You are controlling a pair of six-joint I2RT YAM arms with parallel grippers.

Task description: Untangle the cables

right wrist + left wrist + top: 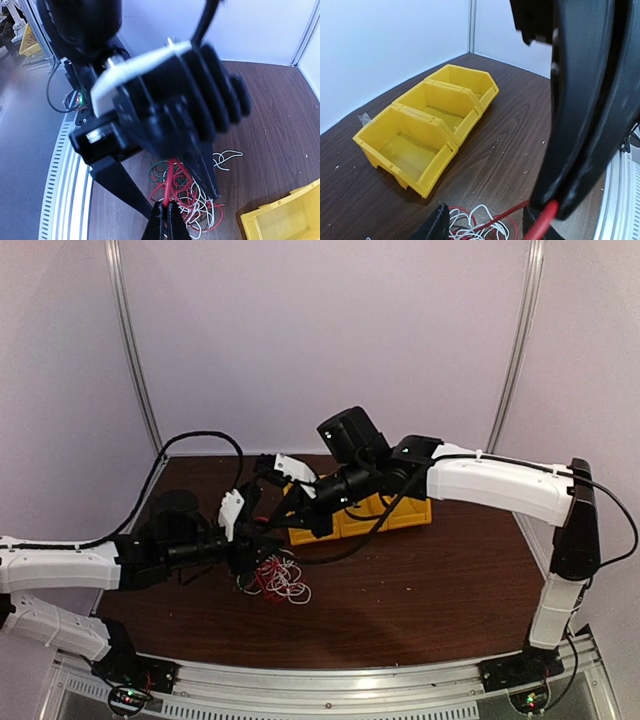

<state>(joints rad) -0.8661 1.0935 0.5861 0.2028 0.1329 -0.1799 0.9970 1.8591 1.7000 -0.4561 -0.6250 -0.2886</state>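
Observation:
The cables lie as a small tangle of red, white and dark green wires on the brown table, just in front of both grippers. In the right wrist view my right gripper is shut on a red cable and holds it taut above the tangle. In the left wrist view my left gripper is open, with its fingers either side of the tangle. The red cable runs up between them to the right gripper. In the top view the left gripper and right gripper are close together.
A row of three open yellow bins stands behind the tangle, also in the top view and at the right wrist view's corner. A metal rail runs along the table's near edge. White walls enclose the back and sides.

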